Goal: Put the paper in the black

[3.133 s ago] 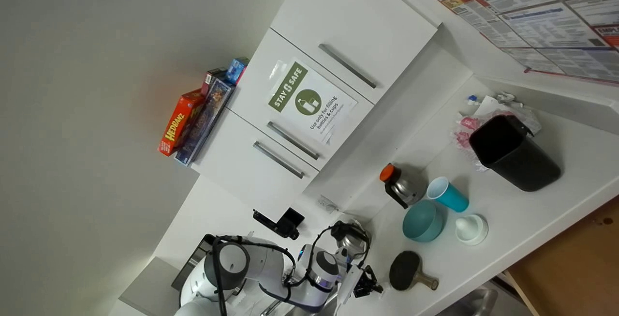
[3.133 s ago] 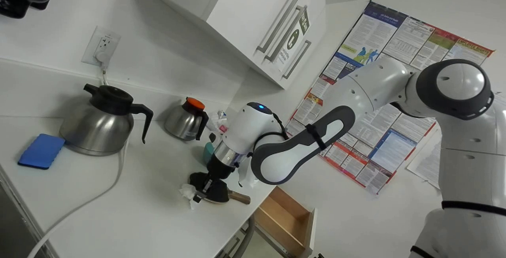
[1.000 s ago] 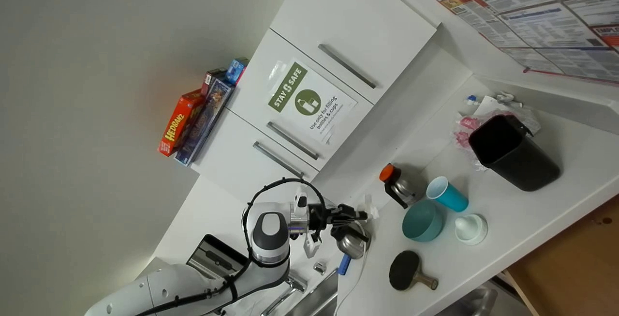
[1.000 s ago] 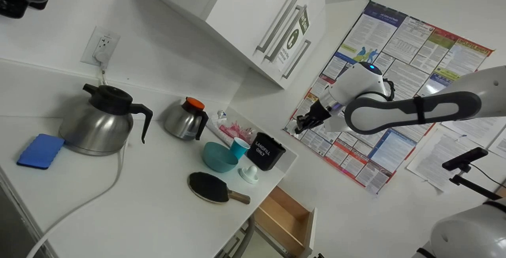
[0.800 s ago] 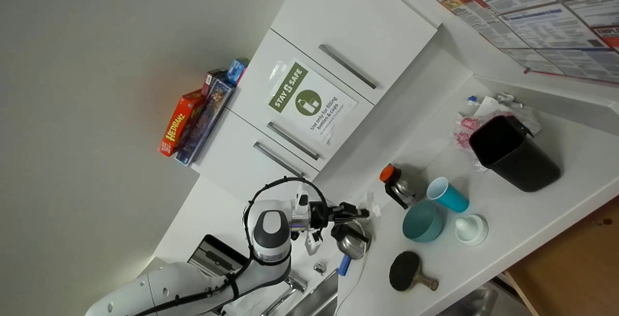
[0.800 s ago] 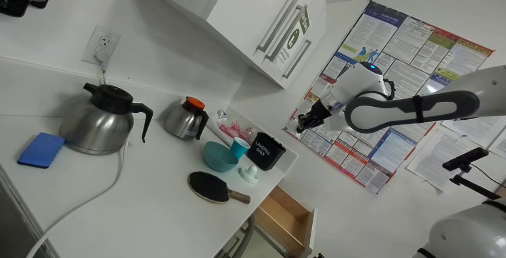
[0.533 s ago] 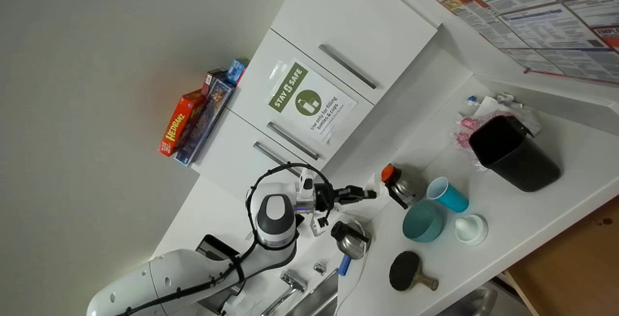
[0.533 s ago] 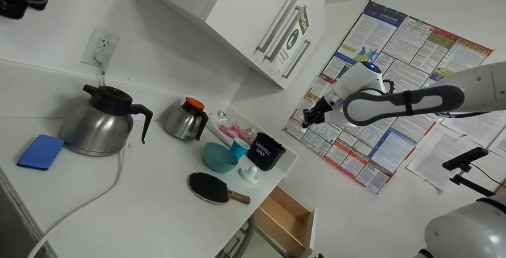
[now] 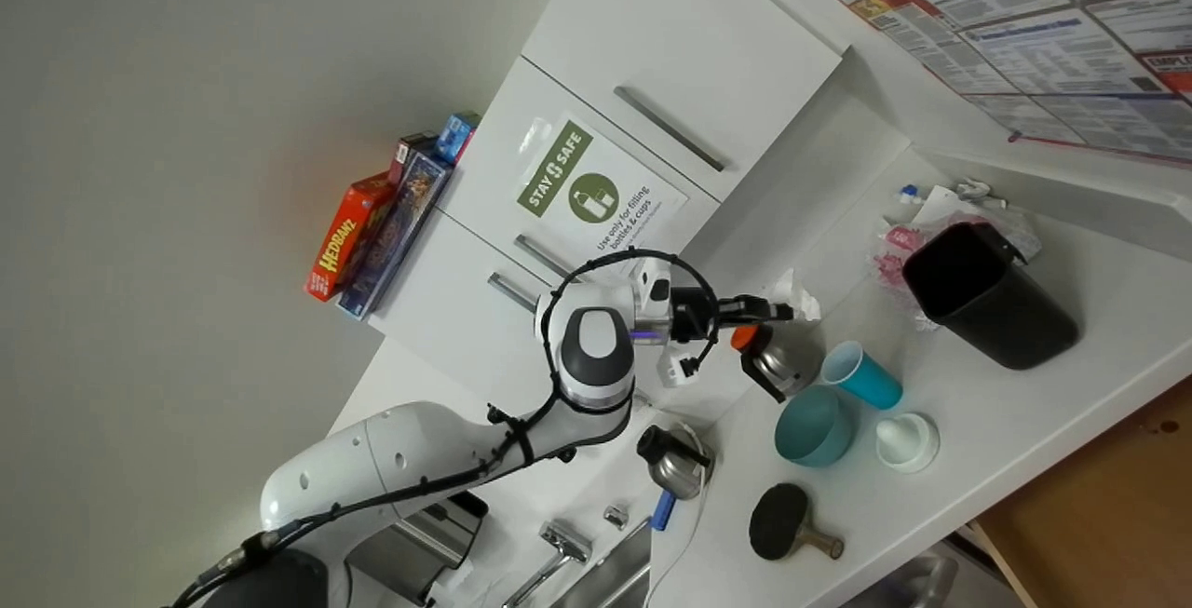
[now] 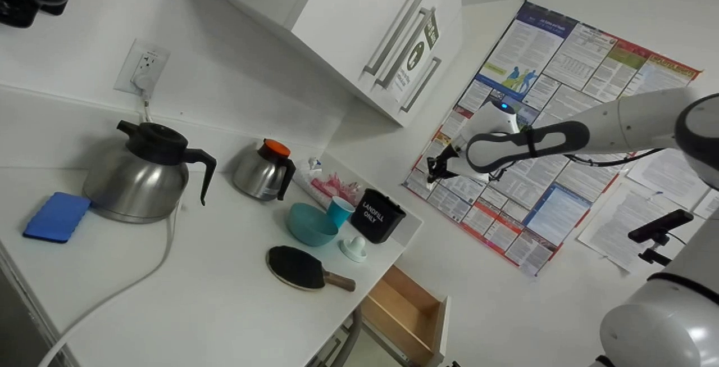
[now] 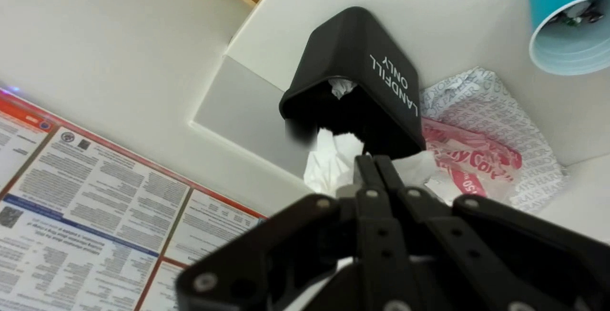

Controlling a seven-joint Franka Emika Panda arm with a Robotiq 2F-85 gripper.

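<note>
Now that the gripper point(image 11: 374, 159) has swung out toward the LANDFILL ONLY bin point(image 11: 350, 44) ahead of it, I'd guess the drop is close. It's pinching the crumpled white paper point(image 11: 331, 163) right at its tips. Tbh the fingers point(image 11: 365, 173) hide part of that paper from me, and the bin's bottom is lost in the dark

Gripper point(image 10: 433, 172) is hovering in front of poster point(image 10: 553, 198), black bin point(image 10: 379, 215) is standing near blue cup point(image 10: 340, 209), paddle point(image 10: 296, 267) is lying on counter point(image 10: 224, 282)
</note>
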